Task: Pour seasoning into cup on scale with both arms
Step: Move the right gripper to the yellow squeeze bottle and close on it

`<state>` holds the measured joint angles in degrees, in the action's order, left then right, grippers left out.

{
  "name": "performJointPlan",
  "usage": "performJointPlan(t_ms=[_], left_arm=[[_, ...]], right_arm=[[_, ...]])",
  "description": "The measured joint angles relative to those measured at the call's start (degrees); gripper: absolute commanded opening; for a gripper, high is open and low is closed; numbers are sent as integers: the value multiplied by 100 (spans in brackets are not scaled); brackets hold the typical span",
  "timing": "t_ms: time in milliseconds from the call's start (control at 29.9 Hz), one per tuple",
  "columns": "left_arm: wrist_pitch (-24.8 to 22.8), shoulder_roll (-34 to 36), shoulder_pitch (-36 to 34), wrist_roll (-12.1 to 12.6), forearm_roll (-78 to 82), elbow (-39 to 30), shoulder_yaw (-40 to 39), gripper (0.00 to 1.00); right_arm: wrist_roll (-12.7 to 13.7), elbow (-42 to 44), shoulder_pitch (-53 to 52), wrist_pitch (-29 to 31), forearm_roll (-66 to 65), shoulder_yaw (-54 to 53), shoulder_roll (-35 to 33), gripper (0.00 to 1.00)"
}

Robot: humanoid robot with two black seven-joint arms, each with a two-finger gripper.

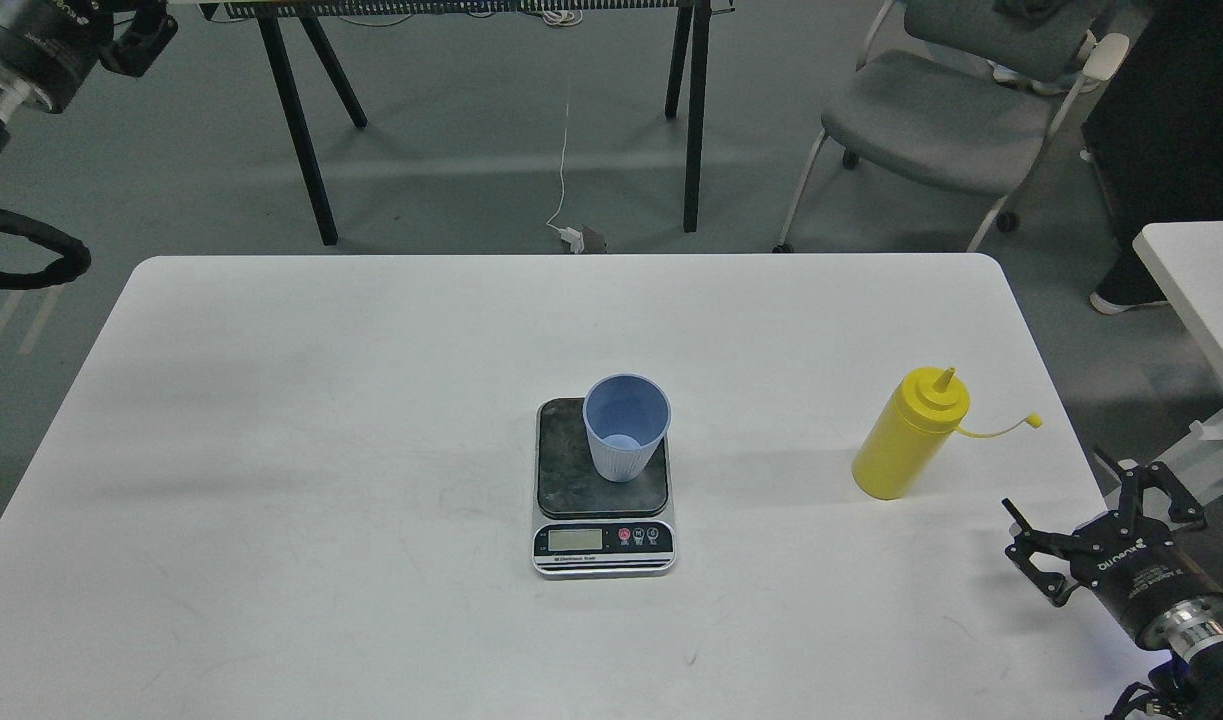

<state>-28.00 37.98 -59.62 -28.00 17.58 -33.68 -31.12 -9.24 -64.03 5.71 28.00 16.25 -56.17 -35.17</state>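
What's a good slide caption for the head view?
Cup upright on scale, uncapped yellow bottle standing right, right gripper open nearby.

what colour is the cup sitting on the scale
Light blue, with fine vertical ribs on its lower outside; the cup shows best in the head view.

Illumination is even, diffuse and bright. The white rectangular table [271, 420] shows no glare; only faint soft shadows lie left of the yellow plastic squeeze bottle [909, 435] and small dark-platform digital scale [603, 487]. Focus is sharp throughout, with slight wide-angle edge distortion.
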Motion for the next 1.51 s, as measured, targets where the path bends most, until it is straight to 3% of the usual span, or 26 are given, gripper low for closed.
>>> performJointPlan(t_ms=[468,1505], left_arm=[[0,5,125,0,0,-3,41,94],[0,-14,169,0,26,-16,64,94]], right_arm=[[6,-83,-144,0,-51,133,1007,100],[-78,206,-1017,0,-262,65,1784,97]])
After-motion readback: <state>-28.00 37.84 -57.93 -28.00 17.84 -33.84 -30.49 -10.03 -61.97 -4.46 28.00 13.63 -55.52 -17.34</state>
